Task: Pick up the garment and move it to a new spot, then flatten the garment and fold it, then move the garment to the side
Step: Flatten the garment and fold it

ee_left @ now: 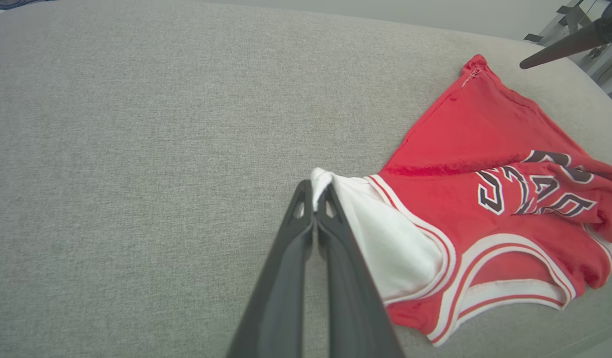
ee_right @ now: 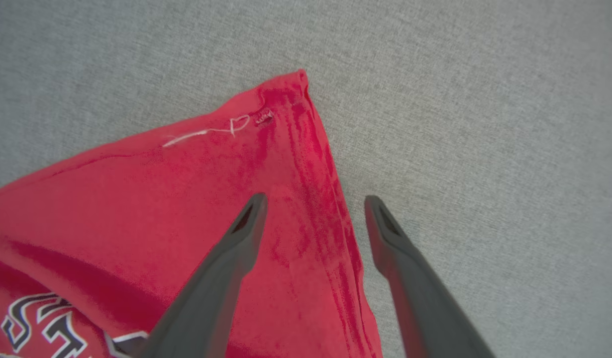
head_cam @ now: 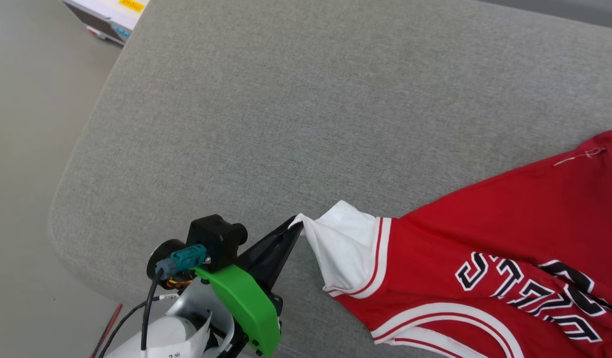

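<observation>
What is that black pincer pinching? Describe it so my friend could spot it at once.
On the big grey cushion lies a red shirt with black-and-white lettering. At its left end a white sleeve sticks out, its tip pinched in the shut left gripper. Unlike the red body beside it, it is plain white, bordered by red-and-white stripes.

Grey fabric cushion (head_cam: 306, 99), pale floor (head_cam: 27, 149)

The garment (head_cam: 485, 223) is soft matt cloth; the cushion (head_cam: 286, 99), coarse woven fabric.
</observation>
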Controlling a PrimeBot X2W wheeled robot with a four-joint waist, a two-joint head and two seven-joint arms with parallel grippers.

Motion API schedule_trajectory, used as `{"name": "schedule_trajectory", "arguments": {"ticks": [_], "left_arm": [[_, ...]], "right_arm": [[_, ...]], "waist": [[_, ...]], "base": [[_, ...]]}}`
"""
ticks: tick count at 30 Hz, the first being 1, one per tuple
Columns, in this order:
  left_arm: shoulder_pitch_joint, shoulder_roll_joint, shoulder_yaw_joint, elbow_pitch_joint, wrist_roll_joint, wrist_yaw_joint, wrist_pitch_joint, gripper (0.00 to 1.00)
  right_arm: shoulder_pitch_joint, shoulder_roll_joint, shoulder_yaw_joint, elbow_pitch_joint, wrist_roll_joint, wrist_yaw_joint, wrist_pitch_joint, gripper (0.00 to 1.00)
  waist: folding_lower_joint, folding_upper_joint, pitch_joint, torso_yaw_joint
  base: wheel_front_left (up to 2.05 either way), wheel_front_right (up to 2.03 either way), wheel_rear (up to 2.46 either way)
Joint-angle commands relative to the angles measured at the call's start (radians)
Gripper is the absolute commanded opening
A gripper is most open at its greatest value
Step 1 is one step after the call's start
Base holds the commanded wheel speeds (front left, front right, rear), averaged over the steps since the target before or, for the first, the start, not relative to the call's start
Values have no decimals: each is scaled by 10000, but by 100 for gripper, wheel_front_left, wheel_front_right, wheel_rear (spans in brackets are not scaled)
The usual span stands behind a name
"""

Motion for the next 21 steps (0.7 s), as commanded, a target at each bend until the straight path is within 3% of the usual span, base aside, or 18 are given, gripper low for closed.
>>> {"name": "schedule_trajectory", "arguments": {"ticks": [1, 12, 13, 15, 21], "left_arm": [[-199, -81, -18, 28, 120, -67, -114, 0], [-363, -392, -172, 344, 102, -251, -311, 0], [-370, -396, -167, 358, 95, -251, -316, 0], [-378, -388, -149, 378, 79, -249, -329, 0], [-381, -325, -92, 417, 45, -225, -349, 0]], "right_arm": [[-268, -29, 48, 206, -126, -7, -48, 100], [-33, -505, 732, 1633, 47, -7, -168, 100], [23, -509, 743, 1695, 99, -7, -184, 48], [141, -526, 740, 1822, 166, -7, -248, 0], [215, -637, 838, 1995, 291, -7, -1189, 0]], "waist": [[0, 0, 712, 717], [0, 0, 1019, 1202], [0, 0, 1017, 1223], [0, 0, 1002, 1260], [0, 0, 843, 1296]], "base": [[0, 0, 0], [0, 0, 0], [0, 0, 0], [0, 0, 0], [0, 0, 0]]}}
